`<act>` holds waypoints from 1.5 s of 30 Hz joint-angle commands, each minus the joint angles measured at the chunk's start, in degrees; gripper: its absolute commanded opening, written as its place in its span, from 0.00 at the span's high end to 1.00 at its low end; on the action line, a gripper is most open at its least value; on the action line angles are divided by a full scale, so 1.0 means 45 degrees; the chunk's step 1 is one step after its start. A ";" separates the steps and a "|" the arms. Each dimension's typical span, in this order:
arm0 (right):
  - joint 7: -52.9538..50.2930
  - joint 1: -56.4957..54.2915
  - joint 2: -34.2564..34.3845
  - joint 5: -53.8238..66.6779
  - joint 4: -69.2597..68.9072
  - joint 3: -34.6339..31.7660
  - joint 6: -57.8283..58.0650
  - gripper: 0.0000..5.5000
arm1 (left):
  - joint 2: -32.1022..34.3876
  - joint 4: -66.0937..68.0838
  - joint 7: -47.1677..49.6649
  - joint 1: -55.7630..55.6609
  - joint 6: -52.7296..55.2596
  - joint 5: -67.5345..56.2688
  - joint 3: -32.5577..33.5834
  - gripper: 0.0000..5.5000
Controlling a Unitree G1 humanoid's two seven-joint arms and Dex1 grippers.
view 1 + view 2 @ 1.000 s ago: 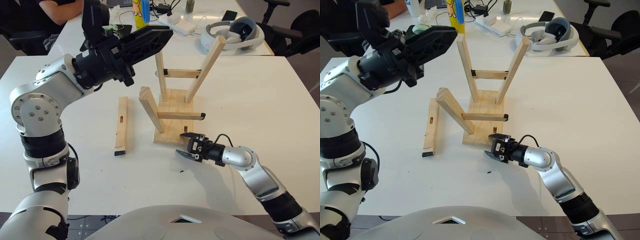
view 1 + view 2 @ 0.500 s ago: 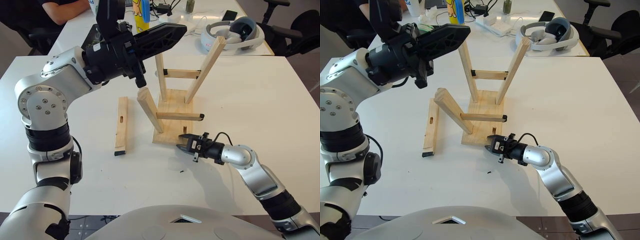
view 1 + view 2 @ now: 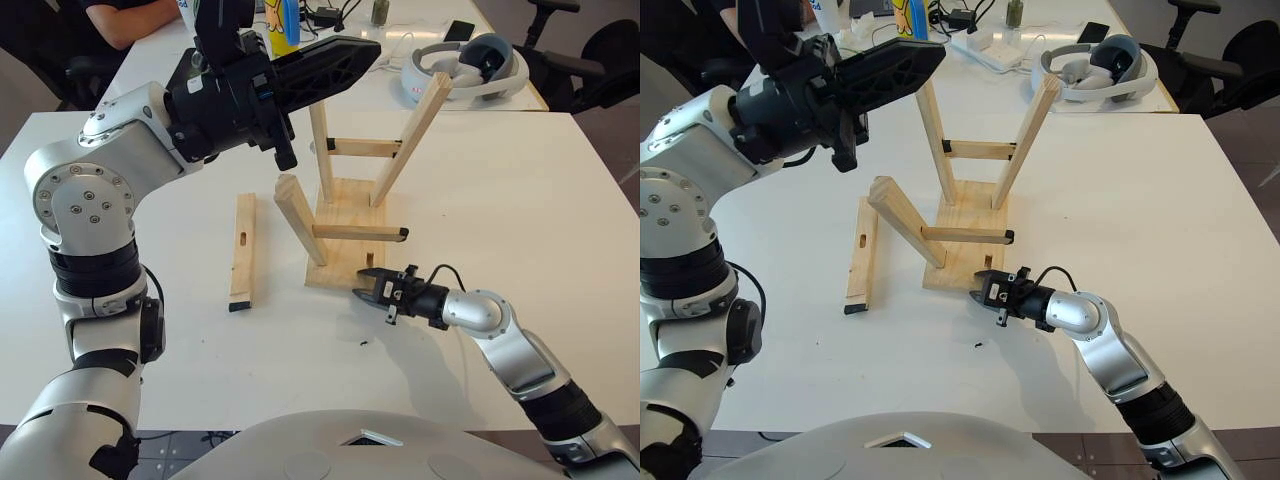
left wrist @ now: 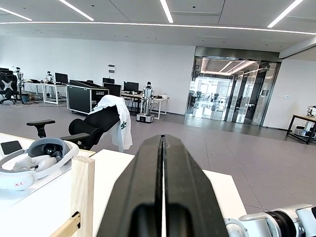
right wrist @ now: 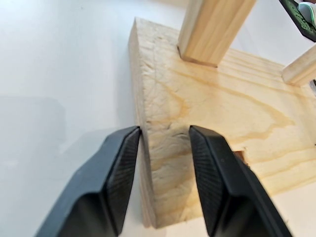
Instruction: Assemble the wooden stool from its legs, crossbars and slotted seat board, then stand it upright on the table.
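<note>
left arm [image 3: 110, 150] raised high, elbow bent out to the left, forearm reaching across and forward. left tool [image 3: 370, 52] hangs in the air above the tops of the far legs. its long black ribbed fingers [image 4: 133, 192] are pressed together, only a thin seam between them, nothing held. right arm [image 3: 500, 335] low, forearm nearly level over the table [image 3: 520, 200], wrist pointing left at the near edge of the seat board [image 3: 350, 205]. right tool [image 3: 365, 284] has its fingers [image 5: 118, 168] apart. the board's near edge sits in the gap, one finger beside the side face and one over the top face. cannot tell if either presses on the wood. stool is upside down, about mid-table: pale pine board lying flat, coarse grain, square-cut edges, a slot showing by the right tool. three square-section legs rise from it. far left leg [image 3: 320, 150] is near upright, far right leg [image 3: 412, 130] tilts outward, near leg [image 3: 298, 218] leans left. upper crossbar [image 3: 365, 147] spans the two far legs. lower crossbar [image 3: 355, 232] runs from the near leg to the right and ends in a dark cap, free of any leg. loose leg [image 3: 242, 248] lies flat on the table left of the board, apart from it, with a slot in its upper face and a dark cap at the near end.
</note>
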 commanded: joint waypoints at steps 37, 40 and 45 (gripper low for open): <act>0.0720 0.0337 -0.0263 -0.0199 0.0846 0.1081 0.0677 0.80 | 0.0873 0.0890 -0.0194 0.1122 -0.0819 0.2991 -0.2773 1.00; 0.0569 0.0453 -0.0261 -0.0294 0.0822 0.1073 0.0698 0.81 | 0.0125 0.1489 0.0701 0.0122 -0.0934 0.2746 -0.1615 1.00; 0.0357 0.0220 -0.0619 -0.0963 0.1152 0.0994 0.0277 0.81 | -0.0020 0.2778 0.1863 -0.1105 -0.1872 0.2726 0.0935 1.00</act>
